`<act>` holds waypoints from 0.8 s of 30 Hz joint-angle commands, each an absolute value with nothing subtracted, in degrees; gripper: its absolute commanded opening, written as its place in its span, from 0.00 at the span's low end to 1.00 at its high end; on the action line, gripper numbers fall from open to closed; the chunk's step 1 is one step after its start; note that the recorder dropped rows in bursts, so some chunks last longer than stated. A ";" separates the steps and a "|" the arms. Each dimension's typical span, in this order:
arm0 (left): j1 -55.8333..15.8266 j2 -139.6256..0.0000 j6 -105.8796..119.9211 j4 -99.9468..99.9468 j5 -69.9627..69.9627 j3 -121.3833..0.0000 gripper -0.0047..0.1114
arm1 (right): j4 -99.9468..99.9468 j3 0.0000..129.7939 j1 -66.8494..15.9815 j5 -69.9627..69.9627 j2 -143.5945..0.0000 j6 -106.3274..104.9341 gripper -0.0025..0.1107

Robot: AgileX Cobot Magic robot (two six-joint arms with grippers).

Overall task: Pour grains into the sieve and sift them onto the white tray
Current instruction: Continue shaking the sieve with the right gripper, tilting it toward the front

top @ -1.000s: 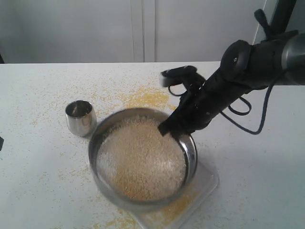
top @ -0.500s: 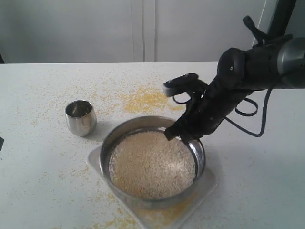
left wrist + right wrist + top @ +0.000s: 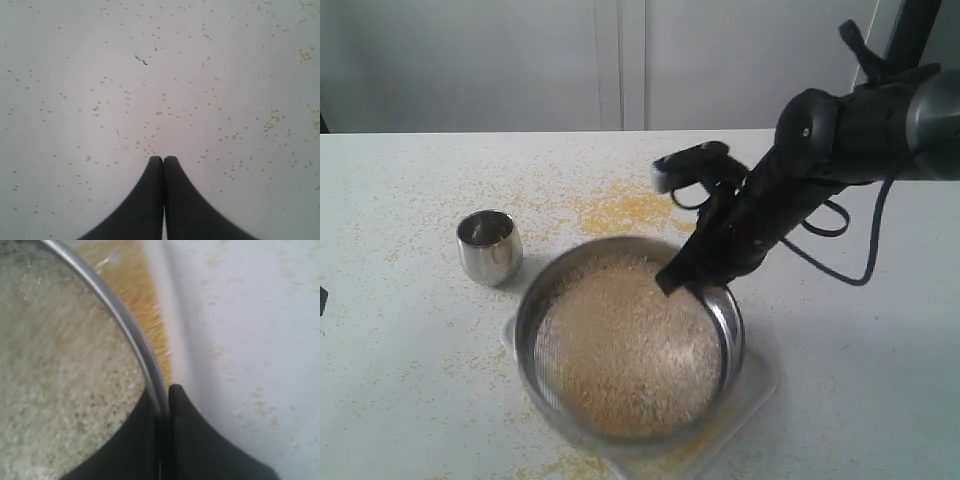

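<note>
Steel sieve (image 3: 728, 335) heaped with beige grains (image 3: 620, 340); right jaws clamp rim, left jaws pressed together.

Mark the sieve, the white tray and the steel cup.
sieve (image 3: 723, 322), exterior view, right inner wall of the ring.
white tray (image 3: 758, 379), exterior view, bare right corner.
steel cup (image 3: 488, 252), exterior view, outer side wall.

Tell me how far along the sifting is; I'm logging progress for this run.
Done: the steel cup stands upright on the table, apparently emptied, and the grains fill the sieve. In hand: the right gripper grips the sieve's rim over the white tray, where yellow meal has landed. Left: much whitish grain sits in the sieve.
</note>
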State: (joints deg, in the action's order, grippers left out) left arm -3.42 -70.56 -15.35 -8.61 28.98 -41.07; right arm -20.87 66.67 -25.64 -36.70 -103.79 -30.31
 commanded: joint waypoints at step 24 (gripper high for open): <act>-3.29 -69.99 -15.14 -8.36 29.49 -40.52 0.05 | -25.76 66.75 -21.62 -34.17 -102.61 -19.01 0.02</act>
